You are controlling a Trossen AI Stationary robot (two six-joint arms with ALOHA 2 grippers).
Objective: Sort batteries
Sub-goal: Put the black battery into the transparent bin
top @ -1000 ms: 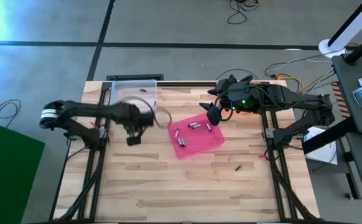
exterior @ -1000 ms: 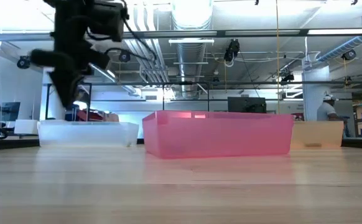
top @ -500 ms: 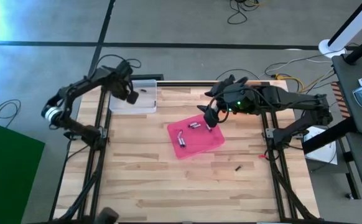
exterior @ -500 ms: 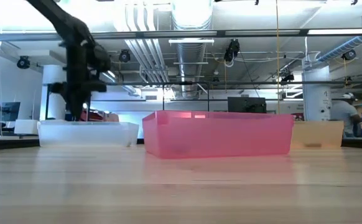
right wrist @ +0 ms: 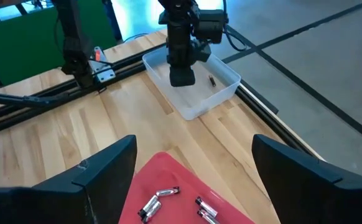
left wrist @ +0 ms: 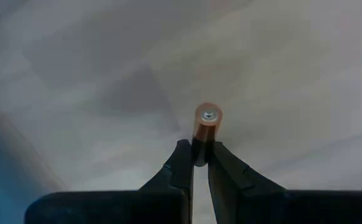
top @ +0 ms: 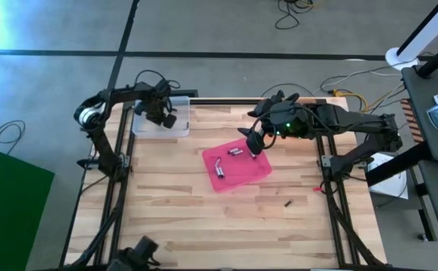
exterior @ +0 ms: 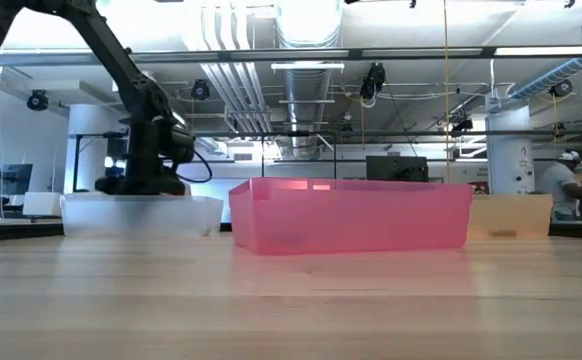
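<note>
A lone battery is lying on the bare worktop toward the right edge, nearer the front than the pink tray, which is sitting near the middle holding several batteries. The right tool is hovering over that tray's far right part with its fingers spread wide and nothing between them. At the far left corner the left tool is reaching down into the clear tray, pinching one battery by its end, beside another battery lying there.
</note>
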